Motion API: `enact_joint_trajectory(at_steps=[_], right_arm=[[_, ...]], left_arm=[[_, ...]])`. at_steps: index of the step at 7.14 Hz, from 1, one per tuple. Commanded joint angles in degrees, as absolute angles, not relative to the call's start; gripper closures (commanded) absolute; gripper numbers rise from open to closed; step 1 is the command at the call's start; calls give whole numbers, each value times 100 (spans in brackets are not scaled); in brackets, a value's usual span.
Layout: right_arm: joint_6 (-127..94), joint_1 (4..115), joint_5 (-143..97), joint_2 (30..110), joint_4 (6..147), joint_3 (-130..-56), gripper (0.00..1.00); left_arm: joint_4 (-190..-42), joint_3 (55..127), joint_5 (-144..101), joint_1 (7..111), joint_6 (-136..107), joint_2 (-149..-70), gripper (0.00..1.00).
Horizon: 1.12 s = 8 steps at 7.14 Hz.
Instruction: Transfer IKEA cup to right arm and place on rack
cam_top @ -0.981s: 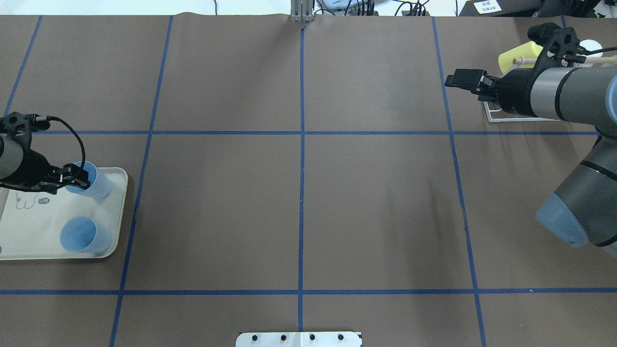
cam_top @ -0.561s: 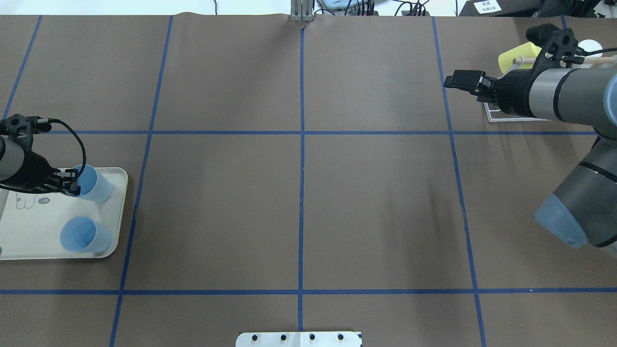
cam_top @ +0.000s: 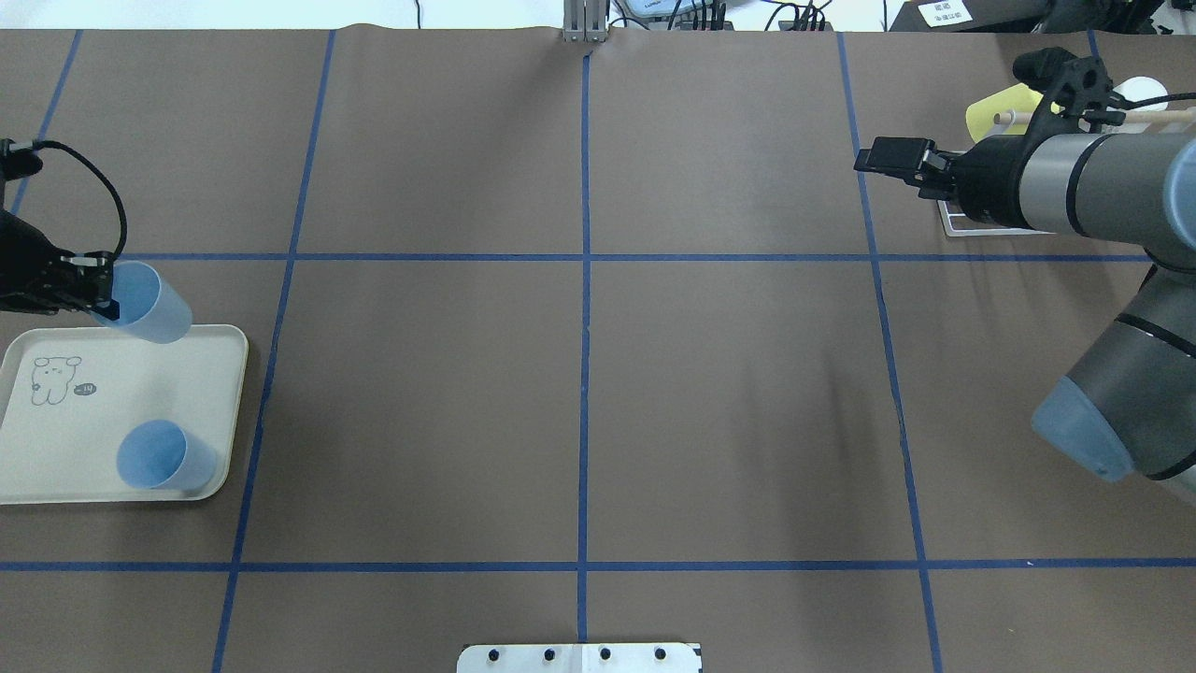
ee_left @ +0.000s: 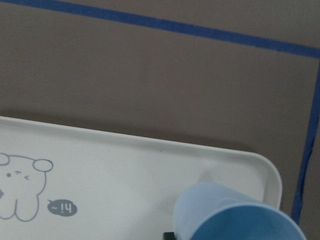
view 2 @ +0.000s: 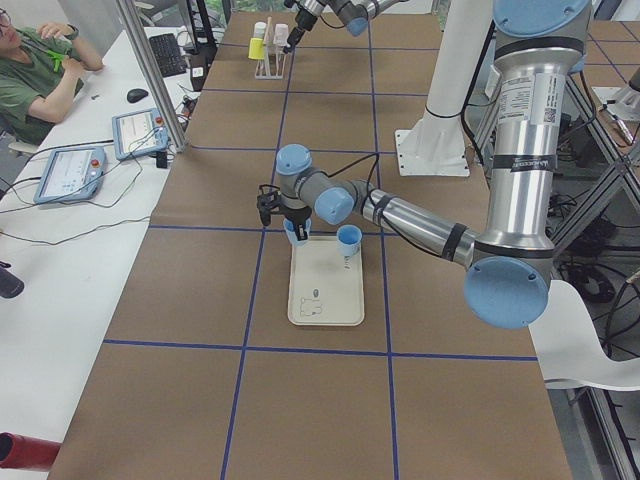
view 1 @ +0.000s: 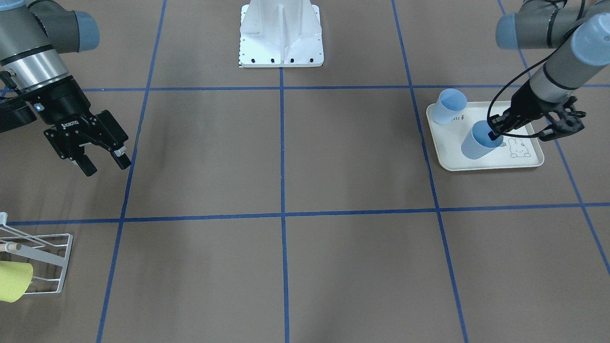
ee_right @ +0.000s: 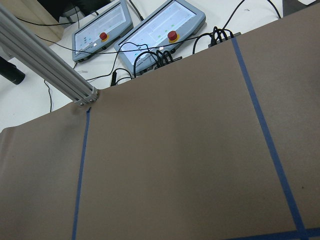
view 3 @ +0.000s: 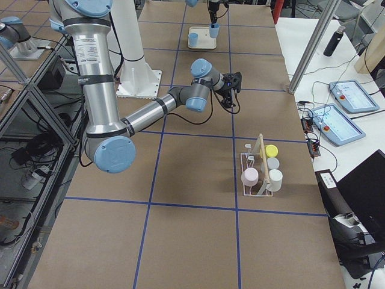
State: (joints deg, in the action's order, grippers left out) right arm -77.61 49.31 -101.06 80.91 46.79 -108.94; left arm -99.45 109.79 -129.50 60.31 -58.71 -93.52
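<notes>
My left gripper [cam_top: 96,292] is shut on the rim of a light-blue IKEA cup [cam_top: 148,305], one finger inside it. The cup hangs tilted above the far edge of the cream rabbit tray [cam_top: 65,449]. In the front-facing view the same cup [view 1: 478,141] hangs from the left gripper [view 1: 494,132]; the left wrist view shows the cup [ee_left: 235,215] over the tray's corner. The right arm's gripper [view 1: 102,164] is open and empty, hovering far across the table, near the white wire rack [view 1: 47,259].
A second blue cup [cam_top: 163,456] stands on the tray's near corner. The rack [view 3: 260,174] holds a yellow cup [view 1: 14,281] and several other pale cups. The robot's white base [view 1: 281,35] sits at the table's edge. A person sits at the side desk [view 2: 40,70].
The left gripper has lifted the blue cup off the tray and carried it toward the tray's far edge. The right gripper has drifted only slightly.
</notes>
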Motion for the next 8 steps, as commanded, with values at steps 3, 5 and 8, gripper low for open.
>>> enact_joint_trajectory(at_steps=[3, 5, 8], right_arm=[[-8988, 4615, -10116, 7516, 4310, -10829, 0], [-9595, 4623, -10108, 7488, 3982, -10819, 0], [-10624, 4606, -10108, 7471, 3063, -10540, 0]], left_arm=[[-9980, 10786, -12773, 6127, -8455, -11158, 100], [-11750, 10426, -11784, 5435, -10327, -11328, 100], [-13784, 10030, -9737, 4328, -12720, -11680, 100]])
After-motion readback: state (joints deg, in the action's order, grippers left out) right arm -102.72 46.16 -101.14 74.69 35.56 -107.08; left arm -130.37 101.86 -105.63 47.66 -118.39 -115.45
